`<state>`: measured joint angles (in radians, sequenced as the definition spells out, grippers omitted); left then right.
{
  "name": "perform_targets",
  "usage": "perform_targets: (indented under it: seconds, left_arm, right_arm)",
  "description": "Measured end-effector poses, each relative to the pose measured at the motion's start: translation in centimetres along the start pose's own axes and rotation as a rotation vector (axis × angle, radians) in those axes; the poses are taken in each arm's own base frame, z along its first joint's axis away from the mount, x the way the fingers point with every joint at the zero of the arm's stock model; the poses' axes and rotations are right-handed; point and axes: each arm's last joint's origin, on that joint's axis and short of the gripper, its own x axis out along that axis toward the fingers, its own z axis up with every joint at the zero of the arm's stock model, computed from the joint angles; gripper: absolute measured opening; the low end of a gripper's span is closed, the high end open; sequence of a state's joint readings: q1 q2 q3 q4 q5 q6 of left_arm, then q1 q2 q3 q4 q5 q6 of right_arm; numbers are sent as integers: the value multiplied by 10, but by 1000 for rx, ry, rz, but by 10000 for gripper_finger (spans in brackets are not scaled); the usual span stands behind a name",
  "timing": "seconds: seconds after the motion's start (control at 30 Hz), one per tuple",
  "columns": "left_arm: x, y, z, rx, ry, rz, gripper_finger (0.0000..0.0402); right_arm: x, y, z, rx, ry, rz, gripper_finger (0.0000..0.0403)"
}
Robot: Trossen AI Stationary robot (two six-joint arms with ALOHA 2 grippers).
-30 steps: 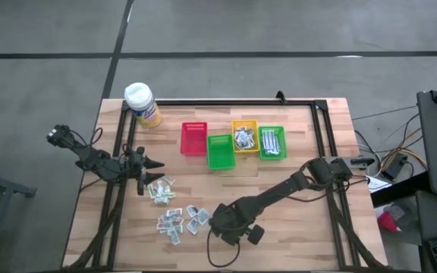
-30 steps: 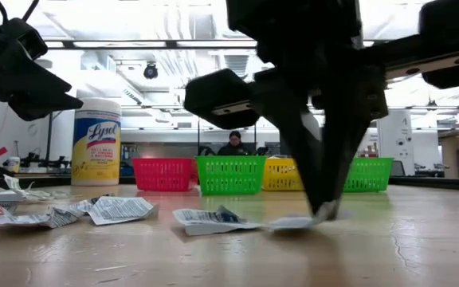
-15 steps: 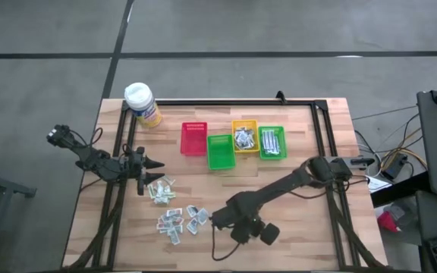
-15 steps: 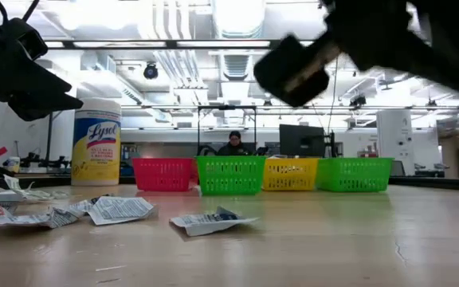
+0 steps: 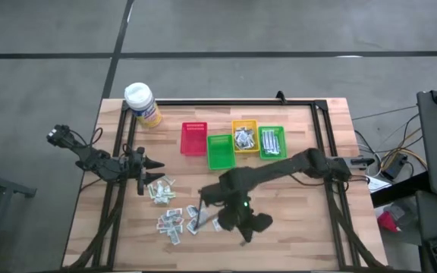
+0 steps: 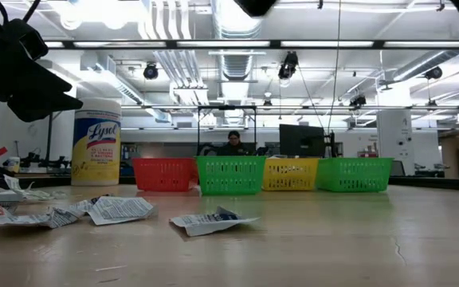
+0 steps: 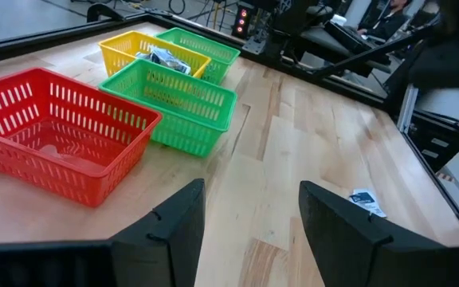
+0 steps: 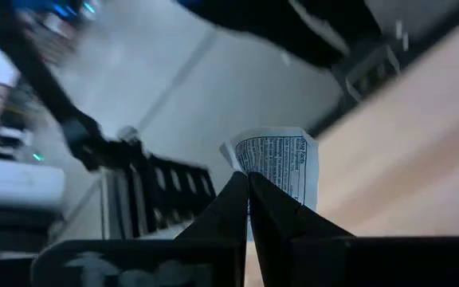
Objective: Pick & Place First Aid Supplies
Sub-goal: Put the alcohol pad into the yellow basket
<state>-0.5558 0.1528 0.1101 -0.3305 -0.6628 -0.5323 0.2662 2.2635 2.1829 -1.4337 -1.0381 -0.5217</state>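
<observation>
Several small white first aid packets (image 5: 174, 220) lie flat on the wooden table (image 5: 302, 227) in two loose heaps; the low view shows them as crumpled wrappers (image 6: 212, 221). My right gripper (image 5: 203, 199) hangs to the right of the near heap, shut on one white printed packet (image 8: 281, 163). In the low view it is above the picture's top. My left gripper (image 5: 155, 163) waits open at the table's left side above the far heap (image 5: 160, 189), nothing between its fingers (image 7: 166, 231). My right gripper pinches the printed packet by one edge (image 8: 265, 185) between the tips of its two shut fingers (image 8: 229, 203). The rest of the packet stands out past the fingertips, one corner curled. It is lifted clear of the table.
Four small bins stand in a row at the back: red (image 5: 194, 138), green (image 5: 220, 152), yellow (image 5: 244, 136) with packets in it, green (image 5: 271, 142) with packets. A yellow wipes canister (image 5: 143, 104) stands at the far left corner. A person (image 6: 233, 143) sits beyond the table.
My right gripper has risen from the table with the packet, leaving the low view through its top. It has tipped from pointing down to a shallow slant. The packet has come up clear of the wood; the other packets lie as before.
</observation>
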Motion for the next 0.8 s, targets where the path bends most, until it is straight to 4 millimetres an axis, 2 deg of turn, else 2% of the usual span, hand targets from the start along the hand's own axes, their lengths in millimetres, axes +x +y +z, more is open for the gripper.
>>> perform_targets:
  seconds: [0.13,0.43,0.57,0.8]
  left_arm:
    - [0,0,0,1,1,1,197]
    - [0,0,0,3,2,2,197]
    - [0,0,0,4,3,2,197]
    - [0,0,-1,44,4,5,197]
  right_arm:
    - [-28,0,4,-45,-117,54,8]
    - [-94,-2,1,-61,-248,-53,8]
    - [-123,-5,-13,22,-248,-165,8]
    - [-169,2,-44,156,-191,-386,8]
